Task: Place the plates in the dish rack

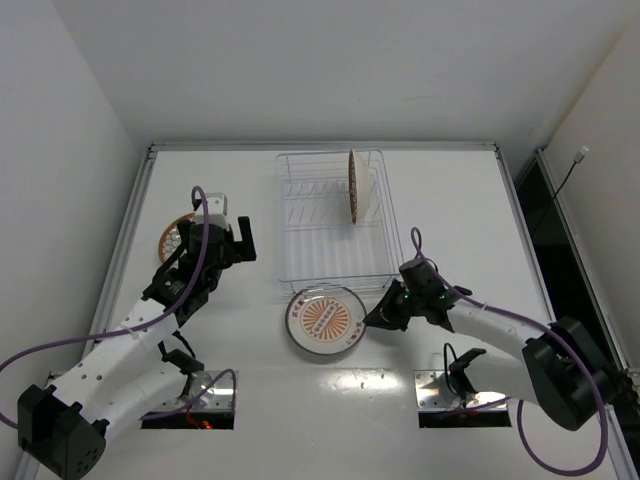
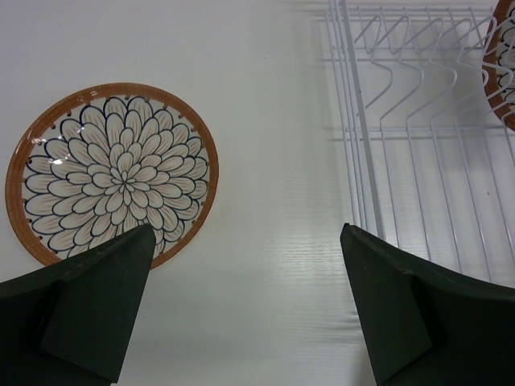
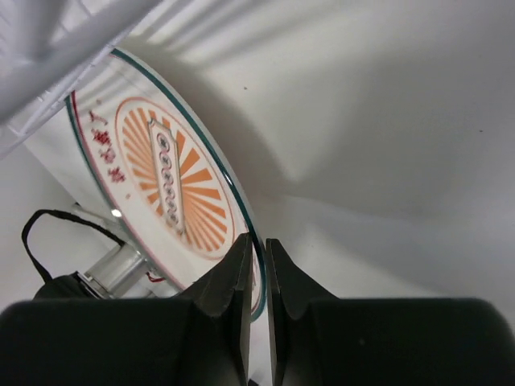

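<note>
**Right gripper pinches the sunburst plate at its rim, just short of the dish rack**

The right gripper (image 3: 257, 245) is clamped on the dark rim of the sunburst plate (image 1: 324, 320). Its two fingers are almost together, with only the plate's edge between them. The plate extends away from the fingertips, orange centre and red lettering facing up. Whether its far edge rests on the table (image 1: 450, 200) cannot be told. The dish rack (image 1: 290, 272) lies just beyond the held plate. One petal plate (image 1: 353, 187) already stands on edge in the rack's far rows, well ahead of this gripper.

The left gripper (image 2: 247, 233) hangs wide open and holds nothing. The second petal plate (image 2: 113, 173) lies flat just ahead of its left finger, and the rack's edge is ahead of its right finger.

Doing this step well likely depends on the thin rim pinch. The plate should probably be lifted slowly so it does not swing or slip. It should be turned upright before it reaches the tines, then lowered edge-first into an empty slot nearer than the standing plate. The fingers should open only once the wires carry it.
</note>
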